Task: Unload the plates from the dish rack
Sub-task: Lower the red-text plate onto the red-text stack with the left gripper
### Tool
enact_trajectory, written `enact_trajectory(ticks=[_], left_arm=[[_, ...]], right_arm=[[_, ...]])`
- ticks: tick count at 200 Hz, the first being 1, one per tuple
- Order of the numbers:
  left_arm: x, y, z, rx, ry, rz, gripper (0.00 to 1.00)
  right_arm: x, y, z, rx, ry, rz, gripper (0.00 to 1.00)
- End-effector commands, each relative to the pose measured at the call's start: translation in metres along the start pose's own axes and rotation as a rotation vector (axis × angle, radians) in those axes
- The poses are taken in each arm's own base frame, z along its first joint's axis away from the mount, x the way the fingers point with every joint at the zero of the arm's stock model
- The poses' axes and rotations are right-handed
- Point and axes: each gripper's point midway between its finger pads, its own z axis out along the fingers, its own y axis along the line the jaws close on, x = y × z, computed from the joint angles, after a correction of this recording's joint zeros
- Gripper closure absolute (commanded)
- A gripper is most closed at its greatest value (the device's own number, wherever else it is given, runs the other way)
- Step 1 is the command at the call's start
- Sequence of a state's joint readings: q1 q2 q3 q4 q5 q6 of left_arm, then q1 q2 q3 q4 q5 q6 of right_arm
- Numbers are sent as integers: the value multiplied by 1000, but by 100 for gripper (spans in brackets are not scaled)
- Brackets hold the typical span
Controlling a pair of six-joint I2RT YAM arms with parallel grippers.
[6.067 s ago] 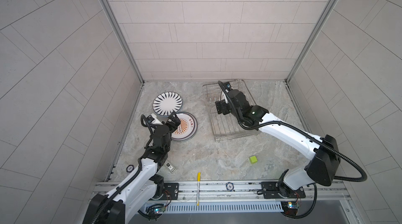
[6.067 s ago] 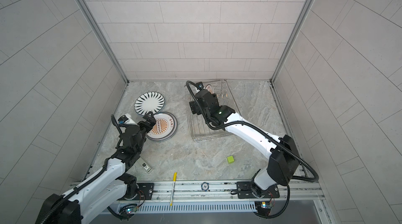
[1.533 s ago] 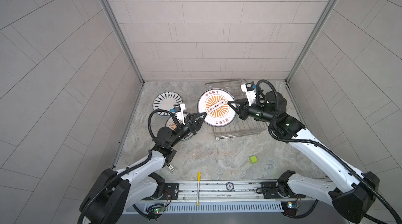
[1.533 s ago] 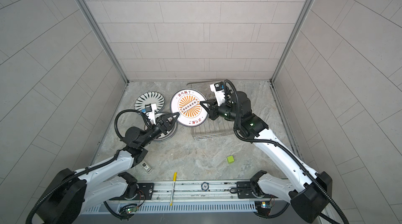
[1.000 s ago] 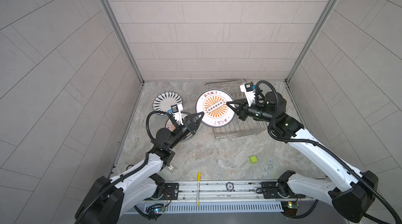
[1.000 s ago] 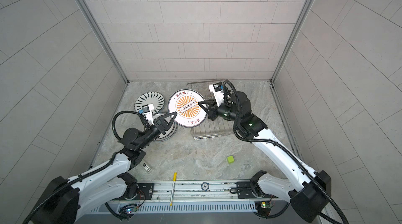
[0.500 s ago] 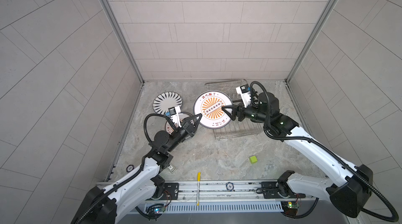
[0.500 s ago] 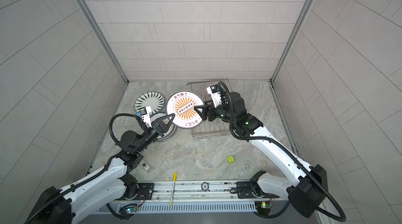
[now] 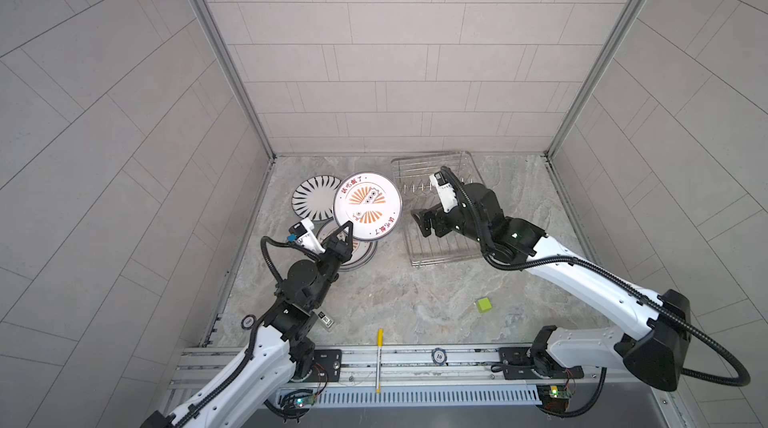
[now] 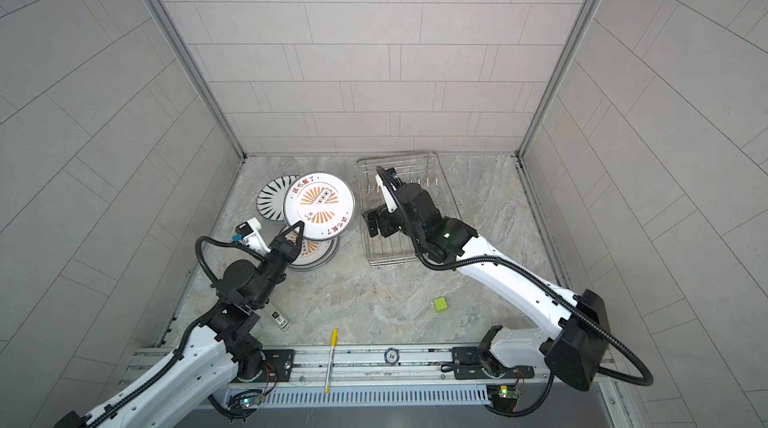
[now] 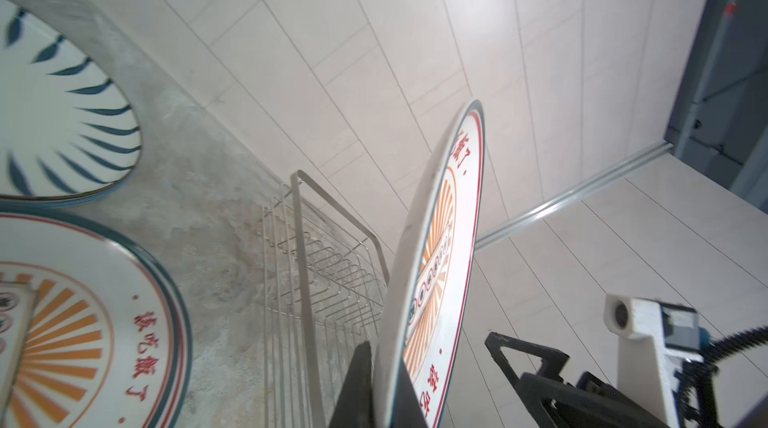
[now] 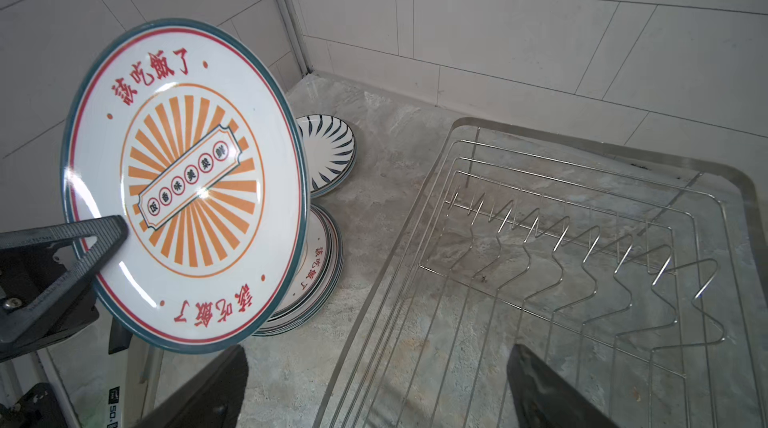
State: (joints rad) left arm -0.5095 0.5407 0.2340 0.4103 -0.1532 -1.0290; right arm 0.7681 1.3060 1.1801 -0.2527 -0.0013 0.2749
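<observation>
Grey marbled worktop [image 9: 415, 293], tiled walls on three sides.

Right arm [image 9: 582, 280], white and black: comes up from the near right rail and stretches far-left. Its wrist is over the left edge of the rectangular silver wire dish rack [image 9: 436, 257], which sits far on the worktop, right of centre.

Right tool [image 9: 419, 222] points left, jaws spread wide with nothing between them. It is just right of the raised plate and clear of it.

Left arm [image 9: 257, 347]: rises from the near left rail, forearm angled far-right, wrist tipped upward.

Left tool [image 9: 344, 228] is pinched tight on the near rim of a round white plate with orange sunburst centre and red characters [image 9: 368, 206]. The plate is lifted off the worktop and steeply tilted, left of the dish rack, face toward the right arm.

Beneath it, a stack of matching sunburst plates [image 9: 361, 255] lies flat on the worktop.

Far-left of the stack, a white plate with dark-blue radial stripes [image 9: 309, 199] lies flat.

Small items:
- lime-green cube [image 9: 483, 304], near right
- yellow pen [image 9: 379, 347], across the near rail
- round "10" chip [image 9: 439, 356], on the rail
</observation>
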Motion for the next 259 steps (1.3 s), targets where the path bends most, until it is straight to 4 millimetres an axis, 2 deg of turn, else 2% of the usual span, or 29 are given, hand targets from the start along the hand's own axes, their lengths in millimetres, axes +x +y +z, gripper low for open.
enact_trajectory(ticks=[1, 30, 33, 71, 112, 139, 176, 203, 215, 226, 257, 259], left_arm=[[-22, 25, -11, -131, -122, -89, 100], [-22, 64, -26, -339, -144, -141, 100], [-27, 58, -27, -339, -149, -150, 100], [-21, 80, -29, -494, -134, -149, 100], [-14, 101, -22, -562, -145, -160, 100], [-12, 104, -16, -570, -144, -144, 100], [-4, 127, -14, -616, -118, -213, 100], [2, 132, -12, -611, -104, -223, 100], [6, 125, -5, -572, -80, -235, 100], [15, 134, -3, -609, -46, -229, 100], [17, 143, -2, -638, -56, -235, 100], [21, 150, -5, -653, -50, -230, 100]], right_arm=[[-2, 11, 6, 21, 19, -81, 1], [6, 20, 26, 53, 82, -120, 2], [6, 21, 28, 52, 87, -122, 3], [14, 46, 48, 4, 141, -182, 6], [22, 55, 52, 29, 173, -247, 6], [28, 53, 53, 38, 189, -256, 6], [35, 52, 55, 42, 212, -262, 7], [37, 52, 55, 44, 215, -261, 7], [36, 51, 55, 49, 210, -258, 7], [35, 50, 54, 52, 205, -258, 7], [36, 50, 54, 53, 208, -251, 7], [36, 50, 54, 54, 209, -252, 7]])
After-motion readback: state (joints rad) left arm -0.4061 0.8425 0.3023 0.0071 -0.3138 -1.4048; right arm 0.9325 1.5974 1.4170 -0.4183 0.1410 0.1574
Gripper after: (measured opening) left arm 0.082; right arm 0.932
